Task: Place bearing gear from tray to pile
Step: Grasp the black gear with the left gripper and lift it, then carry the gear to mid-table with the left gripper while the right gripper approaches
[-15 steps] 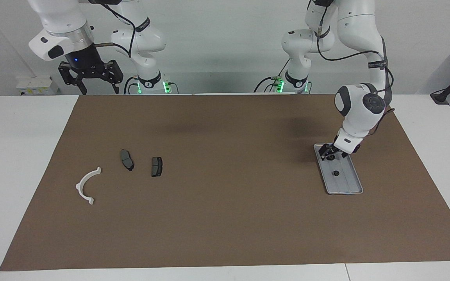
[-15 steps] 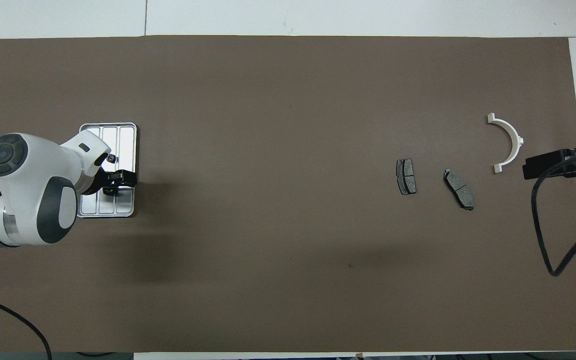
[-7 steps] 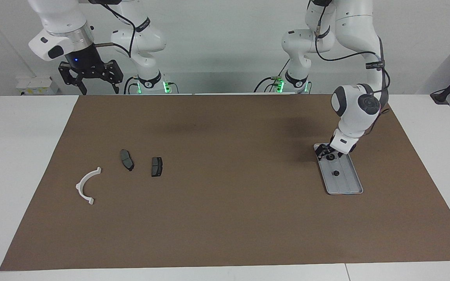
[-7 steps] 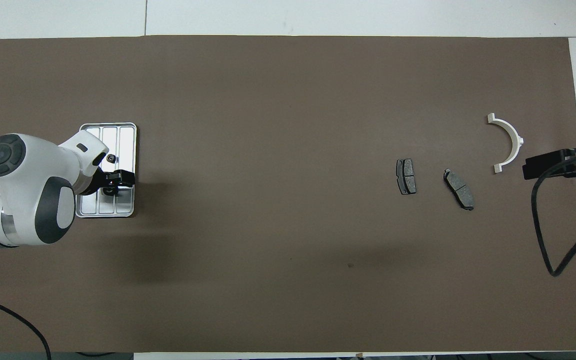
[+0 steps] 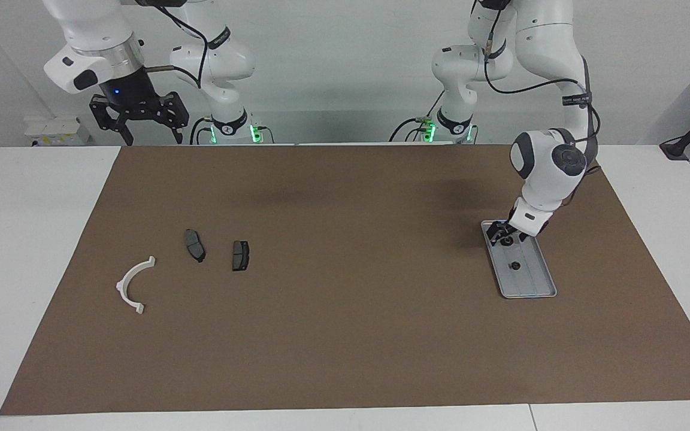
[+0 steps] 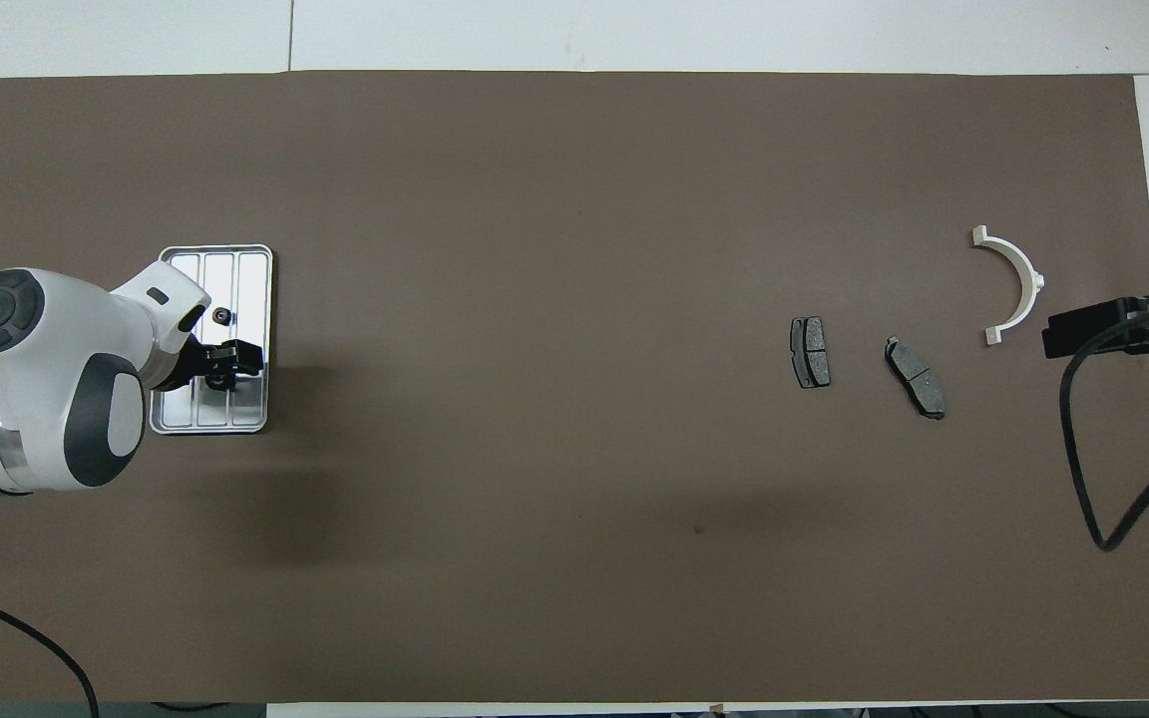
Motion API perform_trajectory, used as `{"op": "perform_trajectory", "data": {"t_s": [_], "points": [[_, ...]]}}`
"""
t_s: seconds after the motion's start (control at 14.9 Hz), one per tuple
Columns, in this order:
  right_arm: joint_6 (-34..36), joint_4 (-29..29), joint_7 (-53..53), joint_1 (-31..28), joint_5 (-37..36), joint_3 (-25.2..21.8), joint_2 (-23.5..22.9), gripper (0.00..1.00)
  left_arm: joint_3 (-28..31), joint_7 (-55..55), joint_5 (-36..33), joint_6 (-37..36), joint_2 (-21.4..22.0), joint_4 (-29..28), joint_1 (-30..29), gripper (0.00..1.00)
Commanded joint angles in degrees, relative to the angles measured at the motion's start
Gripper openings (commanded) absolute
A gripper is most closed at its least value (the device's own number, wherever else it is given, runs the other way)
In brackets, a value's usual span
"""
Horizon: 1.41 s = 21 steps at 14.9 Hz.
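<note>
Nearest the robots, the right gripper (image 5: 139, 123) waits raised above the table's edge at its own arm's end, jaws spread and empty. Next out, the left gripper (image 5: 505, 234) is low over the end of the tray (image 5: 532, 286) nearest the robots, right at a small dark gear (image 5: 506, 242). It is still wide open and has not yet closed on the gear. The gear is round, so it sets no angle for the grip. The tray's long side runs away from the robots, and a second small dark piece (image 5: 515, 265) lies farther along it. The left arm is plainly the nearer one. The pile lies well apart, toward the right arm's end: two dark pads (image 5: 240, 255) and, farthest out, a white half-ring (image 5: 134, 286). Against a second ago, the left wrist has shifted only slightly over the tray, and the gear, tray and pile lie unchanged.
</note>
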<state>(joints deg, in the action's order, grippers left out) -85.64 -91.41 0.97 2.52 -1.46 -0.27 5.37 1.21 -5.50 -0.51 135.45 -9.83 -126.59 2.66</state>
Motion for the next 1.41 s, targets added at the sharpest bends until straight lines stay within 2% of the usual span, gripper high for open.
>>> {"op": "perform_trajectory", "data": {"t_s": [0.0, 0.27, 0.47, 0.54, 0.81, 0.94, 1.14, 1.21, 1.34], "points": [[-0.3, -0.6, 0.6, -0.9, 1.0, 0.3, 0.7, 1.00, -0.1, 1.0, 0.8, 1.7, 0.8, -1.6, -0.3, 0.86], [-0.2, -0.6, 0.5, -0.9, 1.0, 0.3, 0.8, 1.00, -0.1, 0.9, 0.8, 1.7, 0.8, -1.6, -0.3, 0.50], [-0.2, -0.6, 0.5, -0.9, 1.0, 0.3, 0.8, 1.00, -0.1, 0.7, 0.8, 1.6, 0.8, -1.6, -0.3, 0.10], [-0.2, -0.6, 0.6, -0.9, 1.0, 0.3, 0.8, 1.00, -0.1, 0.4, 0.8, 1.6, 0.8, -1.6, -0.3, 0.00], [-0.2, -0.5, 0.6, -0.9, 1.0, 0.3, 0.8, 1.00, -0.2, 0.2, 1.8, -0.3, 0.4, 1.4, 0.0, 0.00], [-0.3, -0.5, 0.6, -0.9, 1.0, 0.3, 0.8, 1.00, -0.1, 0.3, 1.9, -7.5, 0.1, 8.5, 0.4, 0.00], [-0.3, -0.5, 0.6, -0.9, 1.0, 0.3, 0.7, 1.00, -0.3, 0.1, 1.9, -19.1, -2.2, 22.7, 0.8, 0.00], [-0.3, -0.5, 0.6, -0.9, 1.0, 0.3, 0.7, 1.00, -0.3, -0.3, 2.0, -20.8, -2.7, 26.4, 1.8, 0.00], [-0.3, -0.5, 0.7, -0.9, 1.0, 0.3, 0.7, 1.00, -0.2, -8.4, 1.5, -21.3, -4.0, 30.3, 6.2, 0.00]]}}
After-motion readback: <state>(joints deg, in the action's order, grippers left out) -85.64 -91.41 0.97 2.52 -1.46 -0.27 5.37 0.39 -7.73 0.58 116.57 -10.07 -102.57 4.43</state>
